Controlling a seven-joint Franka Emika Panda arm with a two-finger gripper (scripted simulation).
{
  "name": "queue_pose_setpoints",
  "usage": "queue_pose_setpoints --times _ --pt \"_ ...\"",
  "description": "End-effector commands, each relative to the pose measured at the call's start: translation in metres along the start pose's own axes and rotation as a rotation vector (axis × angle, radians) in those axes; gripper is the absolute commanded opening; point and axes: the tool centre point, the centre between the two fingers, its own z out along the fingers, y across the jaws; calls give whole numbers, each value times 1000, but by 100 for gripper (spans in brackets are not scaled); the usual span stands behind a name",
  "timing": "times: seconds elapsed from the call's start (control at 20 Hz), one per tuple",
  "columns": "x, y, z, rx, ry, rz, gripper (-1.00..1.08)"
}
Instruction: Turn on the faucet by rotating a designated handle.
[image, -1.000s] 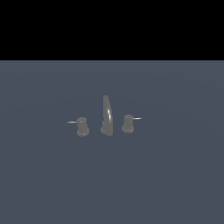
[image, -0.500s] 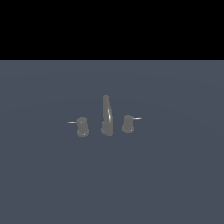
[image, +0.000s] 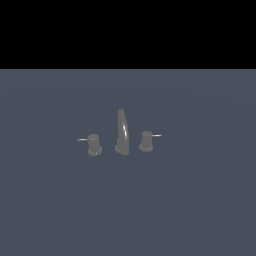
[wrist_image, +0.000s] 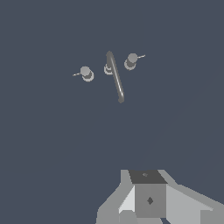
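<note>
While the claw (wrist_image: 151, 205) is hanging well short of the faucet (image: 121, 134), fingers cropped, opening impossible to tell | designated handle (image: 93, 144) is sitting at exterior view's left on the tabletop (image: 190, 200) | risk: twin knob (image: 146, 141) getting turned through wrong approach.

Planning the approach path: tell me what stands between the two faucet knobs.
In the exterior view, only the tall curved spout stands between the designated handle and the twin knob. The wrist view shows the same order.
</note>
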Motion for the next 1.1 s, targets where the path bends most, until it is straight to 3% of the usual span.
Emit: queue_pose_setpoints --times 0.0,1.05 --pt "3 -10 14 1 -1 49 -100" --pt "54 -97 141 10 -7 485 -100"
